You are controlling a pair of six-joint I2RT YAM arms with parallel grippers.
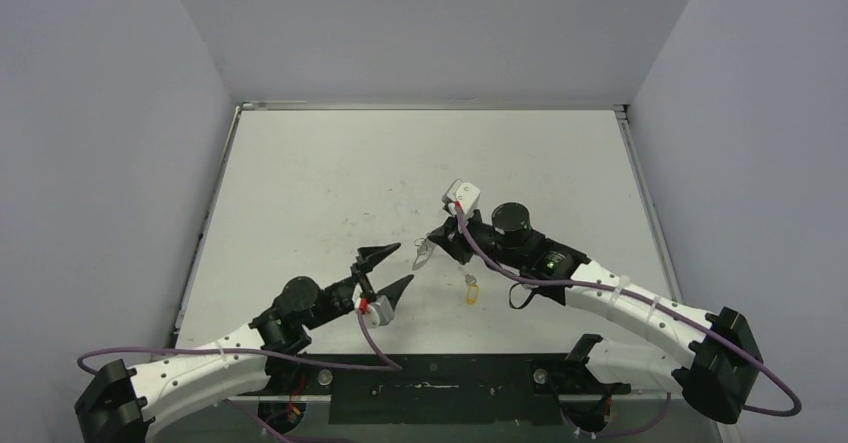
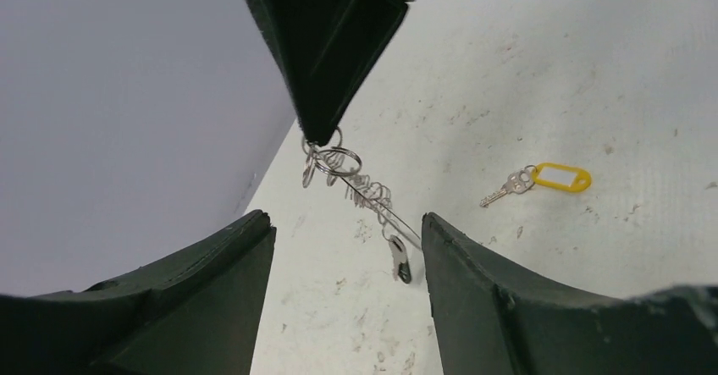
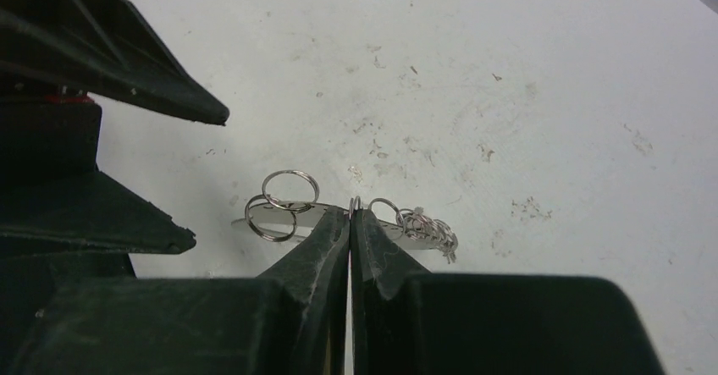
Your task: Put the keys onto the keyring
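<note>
My right gripper [image 3: 350, 214] is shut on a small ring of the silver keyring [image 3: 288, 216] and holds it above the table. The flat loop, its rings and its short chain [image 3: 428, 229] stick out on both sides of the fingertips. In the left wrist view the keyring [image 2: 372, 197] hangs from the right fingertips, and a small key with a dark head [image 2: 400, 261] dangles at its low end. The key with the yellow tag [image 2: 542, 178] lies flat on the table, also in the top view [image 1: 472, 290]. My left gripper [image 1: 388, 269] is open and empty, just left of the keyring [image 1: 424, 254].
The white table [image 1: 330, 183] is scuffed and stained, with grey walls on three sides. The left gripper's two fingers [image 3: 102, 62] fill the left side of the right wrist view. Purple cables run along both arms.
</note>
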